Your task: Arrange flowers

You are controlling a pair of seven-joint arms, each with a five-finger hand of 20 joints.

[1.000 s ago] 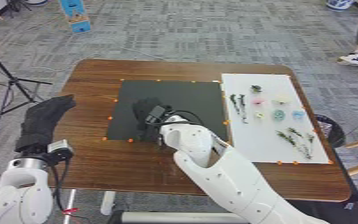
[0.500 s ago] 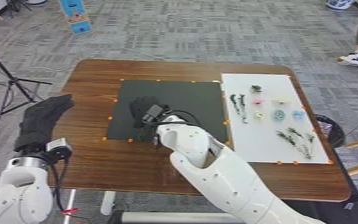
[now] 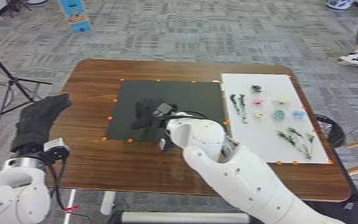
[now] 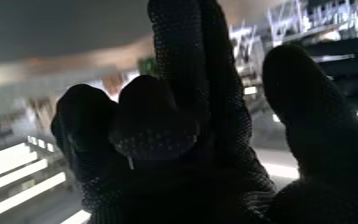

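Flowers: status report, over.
Left robot hand open, table's left edge. Right robot hand over black mat. Flowers on white sheet. Right arm over mat's near edge.

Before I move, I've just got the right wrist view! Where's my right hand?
Observer: In the head view, your right hand is over the black mat.
Operator: Cool! Where are the flowers?
Observer: The pink flower and the others lie on the white sheet, to the right of the black mat.
Operator: And my other hand, is it near them?
Observer: No, your left hand is by the left edge of the table, with its fingers straight.
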